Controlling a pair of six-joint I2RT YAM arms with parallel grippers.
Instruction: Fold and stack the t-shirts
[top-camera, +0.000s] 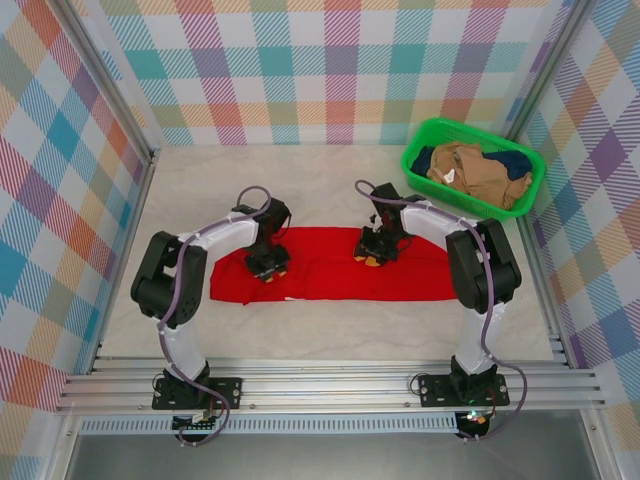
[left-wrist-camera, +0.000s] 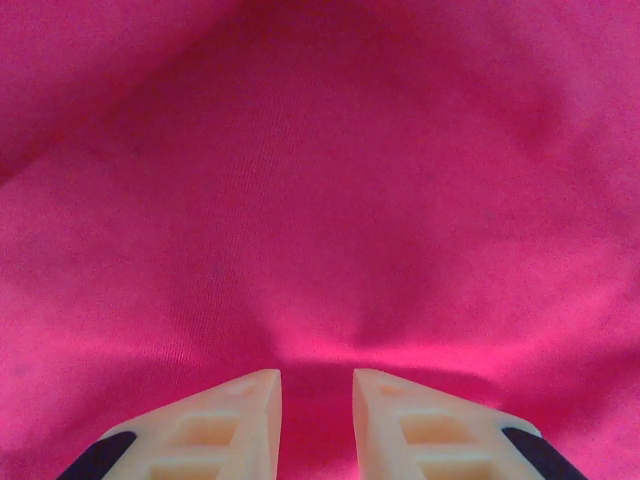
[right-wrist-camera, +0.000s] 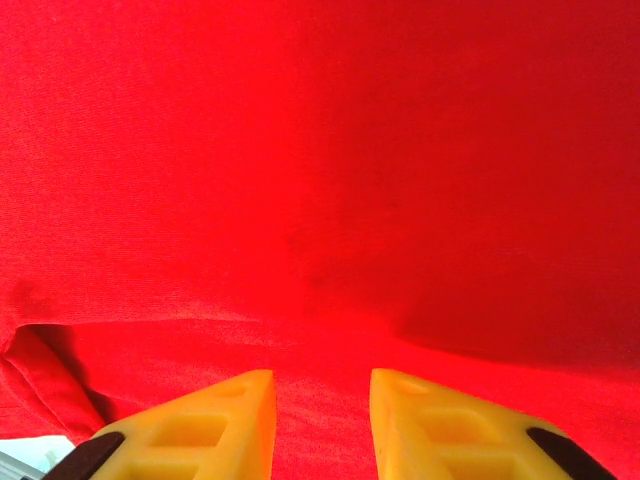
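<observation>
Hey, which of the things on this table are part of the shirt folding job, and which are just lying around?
For the job: red t-shirt, spread flat; tan t-shirt and navy t-shirt, heaped in the green basket.
Just lying about: the green basket itself.

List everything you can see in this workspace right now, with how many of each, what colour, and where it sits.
red t-shirt: one, bright red, laid out as a wide band across the middle of the table, under both grippers
tan t-shirt: one, tan, crumpled in the basket, on top
navy t-shirt: one, dark navy, in the basket, mostly under the tan one
basket: one, green plastic, far right corner of the table
table: one, pale beige
plaid walls: multicoloured check, on the left, far and right sides
left gripper: one, pale fingers slightly apart, down at the red t-shirt's left part
right gripper: one, yellow fingers slightly apart, down at the red t-shirt right of centre
</observation>
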